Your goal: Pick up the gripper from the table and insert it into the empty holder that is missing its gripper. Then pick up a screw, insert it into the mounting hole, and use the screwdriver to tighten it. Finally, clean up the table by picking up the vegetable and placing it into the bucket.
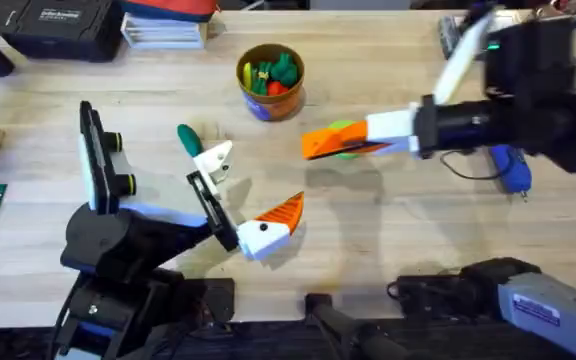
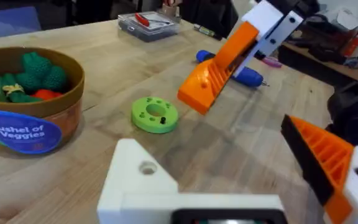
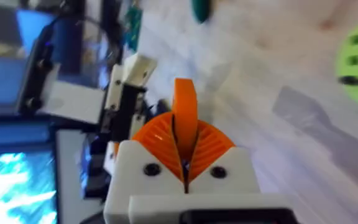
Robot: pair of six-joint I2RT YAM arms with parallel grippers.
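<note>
Two right claw [image 1: 315,145] pads pinch the gripper [image 3: 184,109] above the half-hidden green disc [image 2: 154,114]; left claw [image 1: 256,182] gapes wide, vegetable [image 1: 188,137] beside its holder [image 1: 215,155].

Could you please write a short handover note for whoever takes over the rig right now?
Right gripper: shut on the orange gripper, raised above the green disc.
Left gripper: open, its empty holder facing the right arm.
Screwdriver: on the table by the right arm.
Vegetable: on the table, outside the bucket.
Done: gripper picked up.
Left: insertion, screw, tightening, vegetable into bucket.
</note>
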